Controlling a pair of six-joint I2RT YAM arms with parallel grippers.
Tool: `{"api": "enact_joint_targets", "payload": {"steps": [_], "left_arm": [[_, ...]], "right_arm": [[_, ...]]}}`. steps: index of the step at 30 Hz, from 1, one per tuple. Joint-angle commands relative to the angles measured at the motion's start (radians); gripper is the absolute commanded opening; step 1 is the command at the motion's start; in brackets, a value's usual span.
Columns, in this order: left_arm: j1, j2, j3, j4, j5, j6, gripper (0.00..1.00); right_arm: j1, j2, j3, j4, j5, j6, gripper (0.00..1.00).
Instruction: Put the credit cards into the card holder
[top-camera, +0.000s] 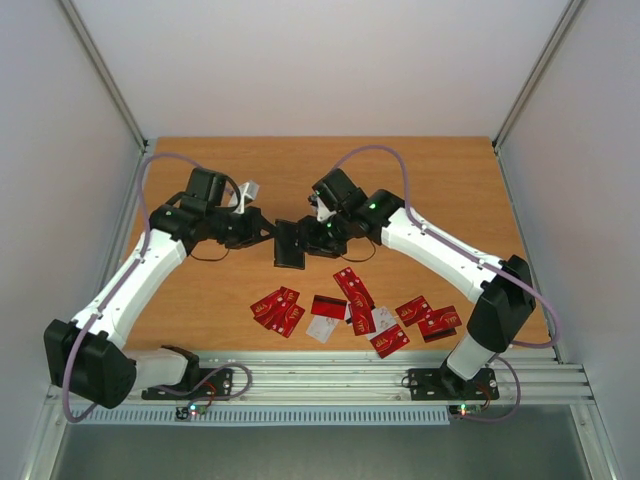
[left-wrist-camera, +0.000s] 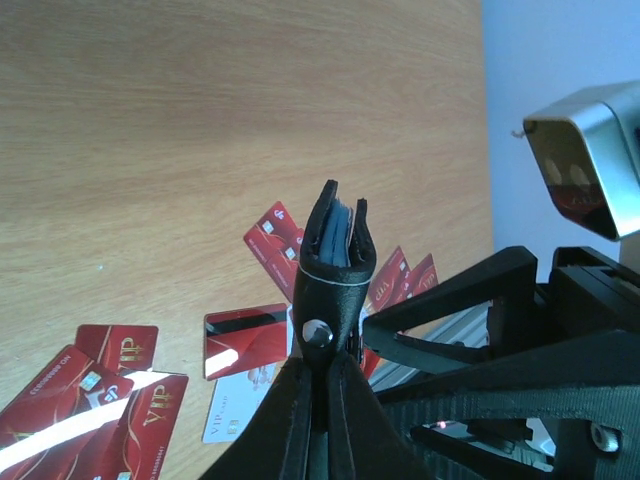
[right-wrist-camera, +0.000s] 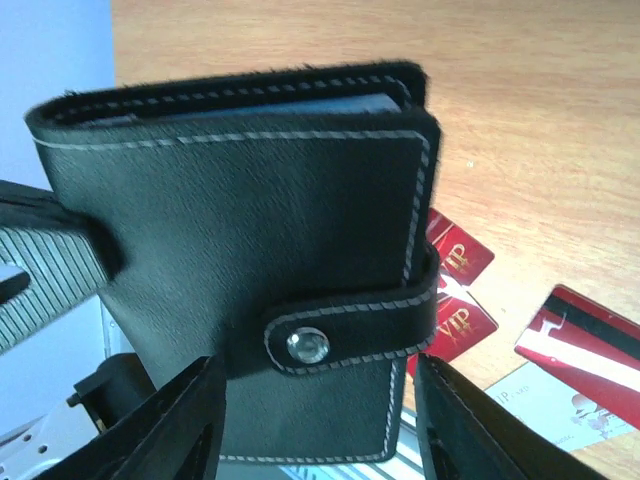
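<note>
The black card holder (top-camera: 290, 245) hangs above the table's middle, snapped closed. My left gripper (top-camera: 268, 232) is shut on its edge; in the left wrist view the fingers (left-wrist-camera: 300, 420) clamp the holder (left-wrist-camera: 335, 250) by its thin edge. My right gripper (top-camera: 308, 240) is open, its jaws on either side of the holder's lower end (right-wrist-camera: 250, 220), with a small gap at the right finger (right-wrist-camera: 450, 420). Several red credit cards (top-camera: 275, 310) and pale ones (top-camera: 322, 328) lie scattered on the table near the front. They also show in the left wrist view (left-wrist-camera: 245, 340) and the right wrist view (right-wrist-camera: 460, 290).
The wooden table (top-camera: 320, 170) is walled by white panels at left, right and back. A metal rail (top-camera: 400, 375) with the arm bases runs along the front edge. A grey camera housing (left-wrist-camera: 590, 160) of the other arm shows beside the holder.
</note>
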Motion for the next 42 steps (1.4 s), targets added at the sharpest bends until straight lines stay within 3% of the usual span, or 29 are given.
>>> {"api": "enact_joint_targets", "payload": {"steps": [1,17,31,42], "left_arm": [[-0.023,0.0,0.042,0.062,0.05,0.0,0.0],[-0.047,-0.014,0.053,0.119,0.087,-0.026,0.0],[-0.049,-0.022,0.032,0.138,0.159,-0.013,0.0],[-0.049,-0.02,0.037,0.134,0.165,-0.011,0.0]], "right_arm": [[0.005,0.015,0.048,-0.018,0.004,-0.006,0.51],[0.005,0.017,0.032,-0.084,0.068,-0.019,0.28],[0.005,0.023,0.05,-0.106,0.106,-0.04,0.02],[0.005,0.025,0.077,-0.138,0.118,-0.049,0.01]]}}
